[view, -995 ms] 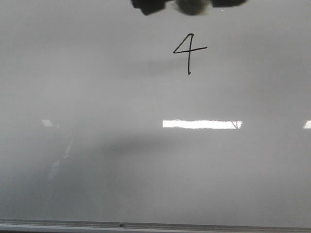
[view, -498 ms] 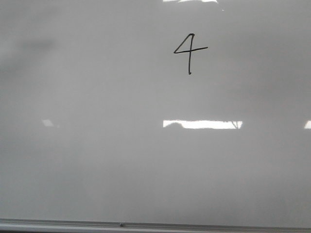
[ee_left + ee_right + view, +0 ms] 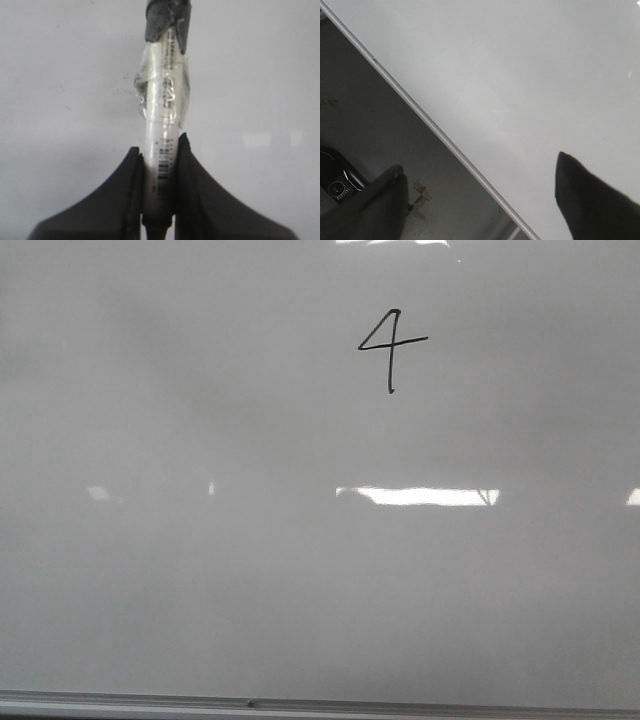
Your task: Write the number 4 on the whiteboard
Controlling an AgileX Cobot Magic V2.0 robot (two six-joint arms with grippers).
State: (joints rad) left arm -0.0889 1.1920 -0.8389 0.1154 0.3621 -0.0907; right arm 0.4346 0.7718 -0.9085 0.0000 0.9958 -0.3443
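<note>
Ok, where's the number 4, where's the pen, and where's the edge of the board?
number 4 (image 3: 390, 345), front view, where its strokes cross.
pen (image 3: 162, 107), left wrist view, on its taped white barrel.
board edge (image 3: 320, 704), front view, on the grey frame strip along the bottom.

Whiteboard: smooth, glossy pale grey-white face that throws back bright ceiling-light patches, bounded at the near edge by a thin frame of dull brushed grey metal; the number 4 sits on it as a thin, matt black ink line. Marker: smooth white plastic barrel with a printed barcode, wrapped mid-length in wrinkled, shiny clear tape (dark tape or cap at the far end, too blurred to tell which). Left gripper fingers are matt black, faintly grainy plastic or rubber, and the right gripper fingers look the same matt black.
</note>
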